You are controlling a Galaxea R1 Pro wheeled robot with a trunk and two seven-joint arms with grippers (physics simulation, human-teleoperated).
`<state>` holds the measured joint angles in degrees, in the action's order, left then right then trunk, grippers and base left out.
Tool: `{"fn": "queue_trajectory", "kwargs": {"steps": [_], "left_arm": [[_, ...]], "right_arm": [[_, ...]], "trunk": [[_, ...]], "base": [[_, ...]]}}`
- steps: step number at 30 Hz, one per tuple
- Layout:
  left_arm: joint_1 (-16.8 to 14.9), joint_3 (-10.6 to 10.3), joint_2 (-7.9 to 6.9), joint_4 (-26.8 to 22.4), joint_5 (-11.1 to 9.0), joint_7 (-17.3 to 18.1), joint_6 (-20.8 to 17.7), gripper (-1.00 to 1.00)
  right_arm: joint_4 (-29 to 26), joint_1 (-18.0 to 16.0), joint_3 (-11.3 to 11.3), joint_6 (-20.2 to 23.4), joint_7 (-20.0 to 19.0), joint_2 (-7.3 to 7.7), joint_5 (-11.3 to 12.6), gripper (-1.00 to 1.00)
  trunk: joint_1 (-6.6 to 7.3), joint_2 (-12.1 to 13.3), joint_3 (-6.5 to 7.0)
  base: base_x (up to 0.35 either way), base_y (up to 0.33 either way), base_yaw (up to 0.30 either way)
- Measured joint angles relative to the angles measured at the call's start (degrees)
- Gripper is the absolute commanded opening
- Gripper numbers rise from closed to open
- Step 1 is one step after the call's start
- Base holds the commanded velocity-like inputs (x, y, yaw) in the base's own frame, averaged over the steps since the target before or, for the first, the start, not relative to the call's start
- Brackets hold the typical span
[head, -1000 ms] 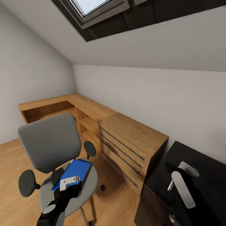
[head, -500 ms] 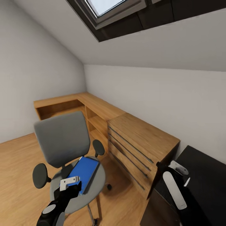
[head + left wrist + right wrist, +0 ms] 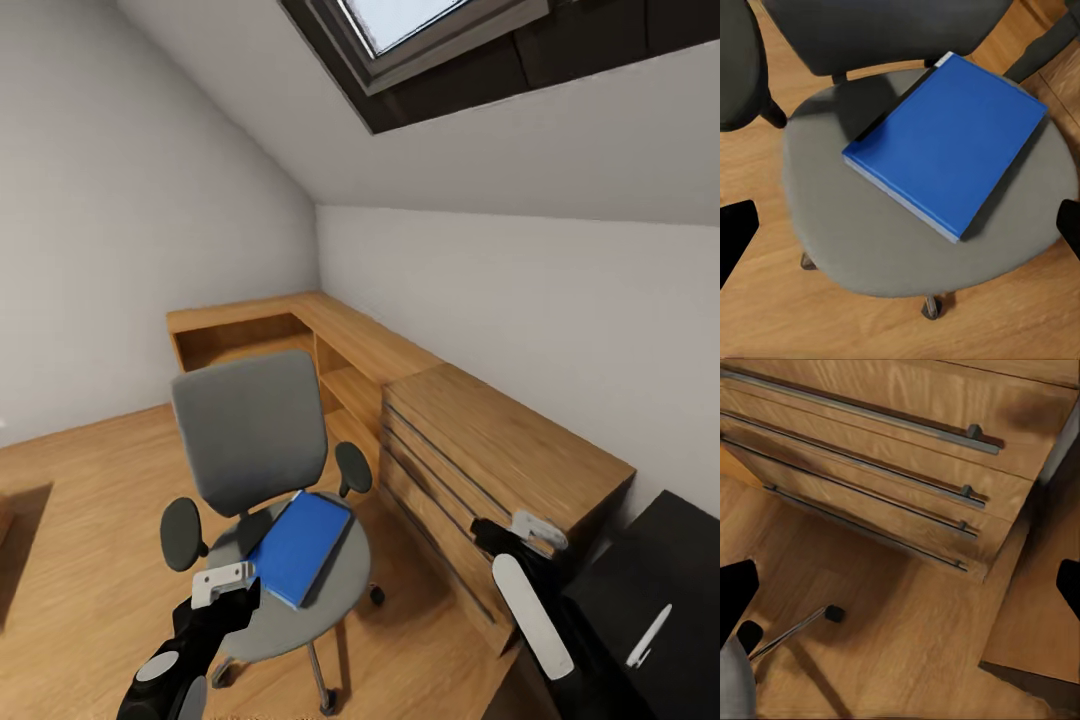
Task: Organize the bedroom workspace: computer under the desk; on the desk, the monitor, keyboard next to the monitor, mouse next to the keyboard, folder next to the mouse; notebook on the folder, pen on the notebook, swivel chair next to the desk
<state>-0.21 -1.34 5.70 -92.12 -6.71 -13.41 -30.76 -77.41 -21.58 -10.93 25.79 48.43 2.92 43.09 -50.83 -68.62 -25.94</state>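
one folder [image 3: 300, 545] lies flat on the swivel chair [image 3: 255, 470] seat. left gripper [image 3: 222, 584] hovers above the seat's near edge, jaws spread, likely lining up a grasp. right gripper [image 3: 530, 535] jaws look spread too, empty, beside the wooden drawers [image 3: 470, 470].

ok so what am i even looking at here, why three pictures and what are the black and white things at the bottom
These are simulator renders from a two-armed wheeled robot. The big picture comes from a camera on its head; the black-and-white shapes low down are its own arms, the left gripper and the right gripper. The other two come from cameras near each gripper. The left wrist view looks down on a blue folder lying flat on the grey swivel chair seat. The right wrist view looks at the wooden drawers and floor. Both sets of jaws are open, holding nothing. A white pen lies on the black desk corner.
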Motion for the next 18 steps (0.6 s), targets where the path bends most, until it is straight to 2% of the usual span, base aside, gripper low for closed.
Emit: {"fn": "queue_trajectory", "kwargs": {"steps": [11,12,13,18], "left_arm": [[0.03,0.01,-0.07,0.0,0.01,0.03,0.06,1.0],[0.03,0.01,-0.07,0.0,0.01,0.03,0.07,1.0],[0.04,0.01,-0.07,0.0,0.02,0.03,0.08,1.0],[0.04,0.0,-0.07,-0.01,0.02,0.03,0.1,1.0]], "right_arm": [[0.07,0.0,-1.9,-0.02,0.32,0.0,0.02,1.0],[0.07,0.0,-2.1,-0.03,0.33,0.0,0.02,1.0],[0.05,0.01,-3.4,-0.04,0.34,0.0,0.1,1.0],[-0.07,0.01,-5.22,-0.03,0.31,0.01,0.11,1.0]], "trunk": [[0.0,0.0,0.0],[0.0,0.0,-0.01],[0.0,0.0,-0.01],[0.0,0.0,-0.03]], "base": [[0.0,0.0,0.279],[0.0,0.0,0.145],[0.0,0.0,0.116],[0.0,0.0,0.043]]}}
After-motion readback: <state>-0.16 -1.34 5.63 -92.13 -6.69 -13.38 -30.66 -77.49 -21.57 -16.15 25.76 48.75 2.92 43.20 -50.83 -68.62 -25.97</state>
